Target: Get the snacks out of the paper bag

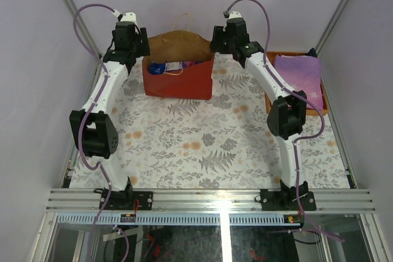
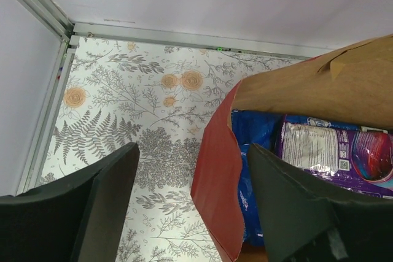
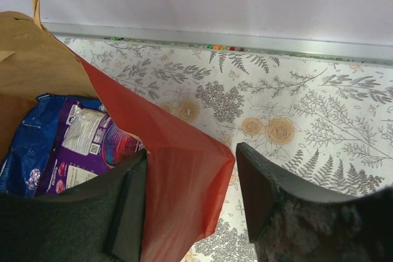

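The red paper bag (image 1: 178, 78) stands open at the far middle of the table, brown inside, with cord handles. A blue packet (image 1: 156, 69) and a purple packet (image 1: 191, 64) show in its mouth. My left gripper (image 1: 142, 50) is open, its jaws straddling the bag's left wall (image 2: 216, 170), one finger inside beside the blue packet (image 2: 249, 151) and the purple packet (image 2: 334, 151). My right gripper (image 1: 215, 46) is open, straddling the bag's right wall (image 3: 181, 182), one finger inside by the purple packet (image 3: 86, 145) and the blue one (image 3: 24, 151).
An orange tray (image 1: 269, 99) with a flat lilac item (image 1: 299, 75) sits at the far right. The back wall and its metal rail (image 2: 184, 36) run close behind the bag. Fern-print cloth (image 1: 196, 145) covers the table.
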